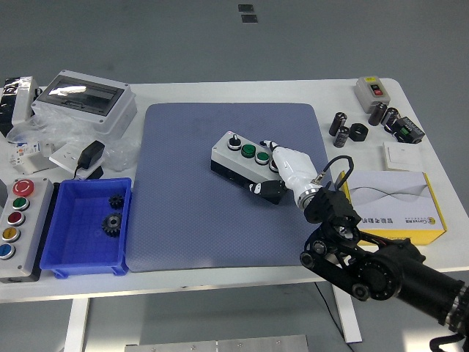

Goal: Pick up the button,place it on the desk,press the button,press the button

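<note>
A grey button box (pixel 236 156) with a black knob and two green buttons lies on the blue mat (pixel 183 191) near its middle. My right hand (pixel 279 170), white with black fingertips, rests over the box's right end. Its fingers reach along the box's back side by the rightmost button, and the thumb (pixel 258 188) lies against the box's front side. The black right arm (pixel 366 264) comes in from the lower right corner. The left arm does not show.
A blue bin (pixel 86 227) with two gears stands at the mat's left, beside a grey control box (pixel 20 220) with coloured buttons. A clear-lidded enclosure (pixel 84 99) sits at back left. A yellow and white box (pixel 388 205), capacitors (pixel 344 128) and a small switch box (pixel 372 92) lie right.
</note>
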`<state>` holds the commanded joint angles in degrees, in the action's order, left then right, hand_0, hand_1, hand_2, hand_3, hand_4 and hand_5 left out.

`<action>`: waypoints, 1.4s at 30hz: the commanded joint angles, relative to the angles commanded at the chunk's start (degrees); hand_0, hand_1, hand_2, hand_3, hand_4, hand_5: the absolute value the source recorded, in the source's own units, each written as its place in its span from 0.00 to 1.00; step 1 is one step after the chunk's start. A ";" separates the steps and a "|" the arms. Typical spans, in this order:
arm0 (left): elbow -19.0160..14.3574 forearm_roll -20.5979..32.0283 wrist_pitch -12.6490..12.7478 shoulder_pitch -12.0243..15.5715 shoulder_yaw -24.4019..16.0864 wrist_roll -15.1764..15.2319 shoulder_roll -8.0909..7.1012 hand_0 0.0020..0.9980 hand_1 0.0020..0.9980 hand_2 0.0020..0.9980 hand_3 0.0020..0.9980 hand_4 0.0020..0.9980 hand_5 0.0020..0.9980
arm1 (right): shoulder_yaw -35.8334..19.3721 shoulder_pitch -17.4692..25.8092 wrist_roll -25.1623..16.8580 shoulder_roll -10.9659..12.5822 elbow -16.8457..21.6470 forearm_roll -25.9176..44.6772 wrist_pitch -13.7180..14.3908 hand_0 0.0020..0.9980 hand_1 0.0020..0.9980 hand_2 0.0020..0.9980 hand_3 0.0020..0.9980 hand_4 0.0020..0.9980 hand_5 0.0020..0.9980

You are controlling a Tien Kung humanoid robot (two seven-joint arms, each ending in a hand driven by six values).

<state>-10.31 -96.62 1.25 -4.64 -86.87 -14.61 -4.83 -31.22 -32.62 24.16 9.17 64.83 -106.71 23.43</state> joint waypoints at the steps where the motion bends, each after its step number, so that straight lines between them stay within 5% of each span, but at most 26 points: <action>1: 0.00 0.06 0.00 0.01 0.07 0.05 0.00 0.62 0.52 0.53 0.60 0.62 0.21 | -0.35 0.15 -0.93 0.30 0.56 0.01 -0.17 0.13 0.32 0.40 0.62 0.24 0.00; 6: 0.00 0.31 0.04 0.08 0.15 0.14 0.09 0.62 0.52 0.53 0.60 0.62 0.21 | -3.07 1.29 -8.15 4.65 6.21 3.60 -4.27 0.13 0.32 0.40 0.62 0.24 0.00; 7: 0.00 0.41 0.06 0.11 0.19 0.15 0.11 0.62 0.52 0.53 0.60 0.62 0.21 | -3.30 1.37 -9.82 5.75 7.45 4.57 -5.04 0.11 0.30 0.41 0.47 0.14 0.00; 8: 0.00 0.48 0.07 0.13 0.21 0.15 0.13 0.62 0.52 0.53 0.60 0.62 0.21 | -3.26 1.30 -11.84 7.11 8.90 5.69 -5.46 0.11 0.30 0.41 0.47 0.14 0.00; 13: 0.00 0.00 0.11 -0.01 -0.23 0.24 0.14 0.62 0.52 0.53 0.60 0.62 0.21 | 0.91 -0.29 -20.81 13.53 14.69 7.27 -3.24 0.11 0.31 0.40 0.43 0.14 0.00; 17: 0.00 -0.25 0.15 -0.29 -0.40 0.31 0.29 0.62 0.52 0.53 0.60 0.62 0.21 | 5.44 -0.90 -27.21 16.85 14.75 2.95 -2.43 0.11 0.31 0.40 0.43 0.14 0.00; 23: 0.00 -0.89 0.19 -0.21 -0.91 0.18 0.43 0.62 0.52 0.53 0.60 0.62 0.21 | 7.43 -0.87 -32.53 16.37 10.94 -3.43 -1.21 0.16 0.33 0.40 0.43 0.17 0.00; 24: 0.00 -0.99 0.20 -0.19 -0.99 0.18 0.43 0.62 0.52 0.53 0.60 0.62 0.21 | 7.43 -0.63 -32.51 16.05 10.49 -3.62 -1.51 0.16 0.33 0.40 0.43 0.17 0.00; 25: 0.00 -1.10 0.19 -0.18 -1.06 0.18 0.44 0.62 0.52 0.53 0.60 0.62 0.21 | 7.32 -0.43 -32.42 15.80 10.22 -3.65 -1.72 0.29 0.36 0.43 0.47 0.24 0.00; 30: 0.00 -1.43 0.18 -0.14 -1.23 0.16 0.55 0.62 0.52 0.53 0.60 0.62 0.21 | 6.46 0.61 -31.67 14.10 8.44 -1.77 -3.26 0.29 0.36 0.43 0.47 0.24 0.00; 31: 0.00 -1.50 0.17 -0.14 -1.28 0.14 0.56 0.62 0.52 0.53 0.60 0.62 0.21 | 6.28 0.73 -31.53 13.84 8.12 -1.45 -3.55 0.43 0.49 0.54 0.58 0.22 0.00; 42: 0.00 -1.68 0.20 -0.14 -1.51 0.14 0.57 0.62 0.52 0.53 0.60 0.62 0.22 | 3.78 1.54 -29.66 12.70 6.14 1.49 -5.63 0.51 0.59 0.60 0.68 0.18 0.00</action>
<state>-10.31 -98.30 1.45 -4.77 -88.39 -14.47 -4.27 -27.43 -31.07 -5.50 21.87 70.97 -105.22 17.80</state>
